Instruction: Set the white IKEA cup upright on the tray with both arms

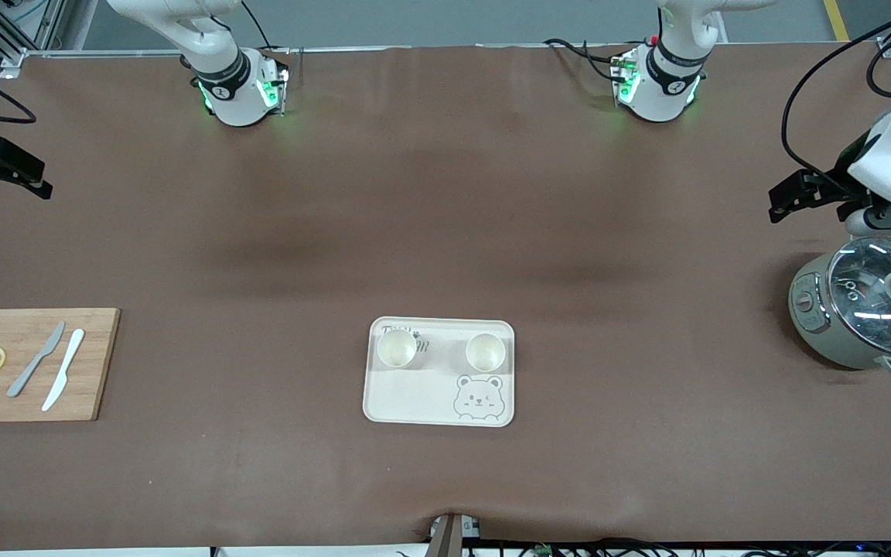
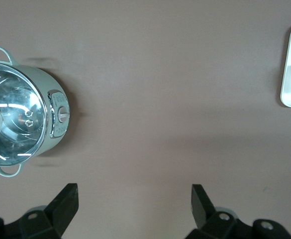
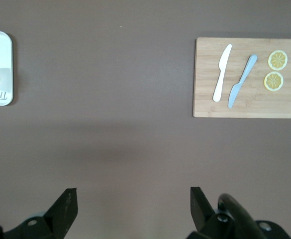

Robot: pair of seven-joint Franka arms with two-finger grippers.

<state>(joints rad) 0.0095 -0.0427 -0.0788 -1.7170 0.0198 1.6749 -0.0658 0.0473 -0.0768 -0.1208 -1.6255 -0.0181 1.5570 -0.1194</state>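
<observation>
both white cups stand upright on the bear tray, between the wide-open, empty left gripper and right gripper, the tray slightly nearer the left arm.

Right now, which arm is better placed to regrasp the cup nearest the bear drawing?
Left. That cup stands at the tray's left-arm end; the left hand and the right hand both wait open at their own table ends.
</observation>
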